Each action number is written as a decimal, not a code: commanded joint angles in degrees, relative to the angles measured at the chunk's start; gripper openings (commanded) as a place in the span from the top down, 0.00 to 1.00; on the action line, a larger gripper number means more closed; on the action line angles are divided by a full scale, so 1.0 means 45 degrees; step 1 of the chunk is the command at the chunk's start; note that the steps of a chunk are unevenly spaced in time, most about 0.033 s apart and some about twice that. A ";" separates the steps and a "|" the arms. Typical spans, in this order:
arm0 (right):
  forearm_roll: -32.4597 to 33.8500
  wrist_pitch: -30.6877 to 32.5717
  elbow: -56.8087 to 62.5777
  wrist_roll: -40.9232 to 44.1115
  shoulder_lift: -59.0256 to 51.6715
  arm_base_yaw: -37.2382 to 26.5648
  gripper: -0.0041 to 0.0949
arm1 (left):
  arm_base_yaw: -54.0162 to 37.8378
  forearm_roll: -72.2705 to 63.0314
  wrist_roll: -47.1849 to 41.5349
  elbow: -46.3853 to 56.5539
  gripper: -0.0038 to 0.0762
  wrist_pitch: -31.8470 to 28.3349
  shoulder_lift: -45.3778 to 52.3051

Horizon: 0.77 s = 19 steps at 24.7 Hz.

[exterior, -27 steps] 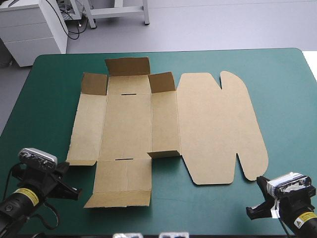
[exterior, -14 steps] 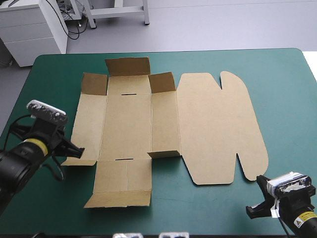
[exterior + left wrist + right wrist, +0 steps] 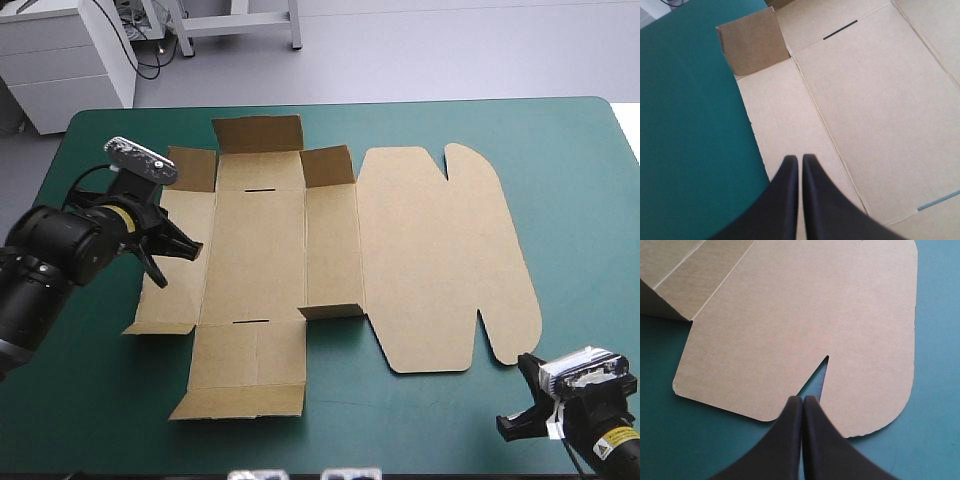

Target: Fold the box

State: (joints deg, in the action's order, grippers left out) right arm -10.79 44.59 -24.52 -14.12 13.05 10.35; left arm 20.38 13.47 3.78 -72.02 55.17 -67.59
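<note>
The brown box [image 3: 258, 250] lies as a cut sheet, mostly flat, in the middle of the teal-green cover [image 3: 580, 200]. Its rounded lid [image 3: 440, 250] is spread to the right, and small flaps [image 3: 190, 168] stand slightly raised at the far corners. My left gripper [image 3: 190, 249] is shut and hovers over the left side panel near its outer edge. In the left wrist view the gripper [image 3: 800, 161] points along that panel [image 3: 785, 125] toward a corner flap [image 3: 752, 45]. My right gripper [image 3: 512, 428] is shut, low at the table's near right. In the right wrist view the gripper [image 3: 802, 400] sits just short of the lid's notch [image 3: 819, 375].
The front flap [image 3: 245, 370] reaches toward the table's near edge, its outer strip creased. A small flap [image 3: 330, 310] stands up at the lid's near hinge. Teal-green cover [image 3: 690, 130] shows beside the left panel. A white cabinet [image 3: 60, 60] stands beyond the far left corner.
My left arm has swung from the near left corner away from the front edge and to the right, ending over the box's left side panel. The right arm has not moved.
</note>
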 commanded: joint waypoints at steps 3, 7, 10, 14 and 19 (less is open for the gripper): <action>-0.0014 -0.0912 -0.0337 -0.0019 0.0246 0.0008 0.98 | -0.3560 -0.4386 0.3555 -0.0734 0.93 0.0018 0.0228; -0.0014 -0.0912 -0.0337 -0.0019 0.0246 0.0008 0.98 | -0.7113 -0.7709 0.6229 -0.0734 0.93 0.1260 -0.0018; -0.0014 -0.0912 -0.0337 -0.0019 0.0246 0.0008 0.98 | -0.8910 -0.9559 0.7130 -0.0734 0.93 0.1979 -0.0218; -0.0003 -0.0912 -0.0337 -0.0019 0.0246 0.0008 0.98 | -1.1535 -1.1311 0.8327 -0.0702 0.93 0.4154 -0.0515; 0.0016 -0.0912 -0.0337 -0.0019 0.0246 0.0008 0.98 | -1.2342 -1.0506 0.8451 -0.0596 0.93 0.4132 -0.0777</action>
State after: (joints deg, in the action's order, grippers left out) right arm -10.72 44.41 -24.52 -14.12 13.05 10.35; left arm -34.94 -32.40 41.34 -73.41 70.86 -71.40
